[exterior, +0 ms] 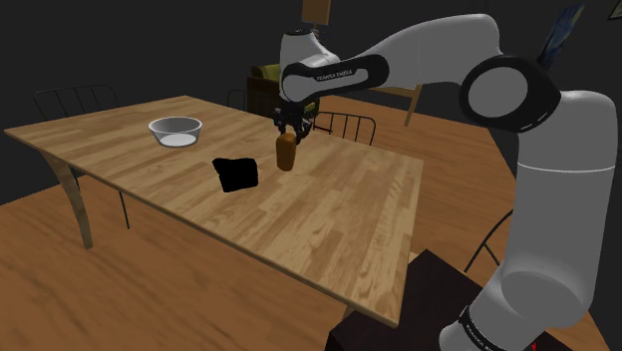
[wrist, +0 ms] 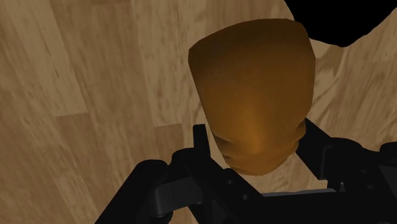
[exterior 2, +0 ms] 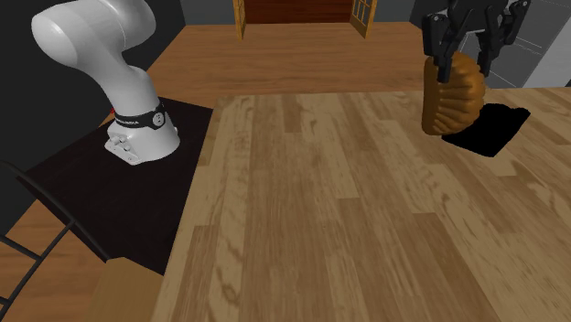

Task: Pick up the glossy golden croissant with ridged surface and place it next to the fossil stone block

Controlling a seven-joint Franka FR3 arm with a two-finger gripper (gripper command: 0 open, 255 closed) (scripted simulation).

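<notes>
Black gripper (exterior: 288,131) pinching golden-brown croissant (exterior: 286,154) by upper end, hanging near black block (exterior: 236,175). Likely light, soft, glossy-slick; hold across ridged middle safer.

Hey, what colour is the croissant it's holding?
Golden brown; the croissant shows best in the wrist view.

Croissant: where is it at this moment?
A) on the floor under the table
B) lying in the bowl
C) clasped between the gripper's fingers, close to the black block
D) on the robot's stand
C: the gripper is shut on the upper end of the brown croissant, which hangs upright over the wooden table just beside the black block.
</notes>
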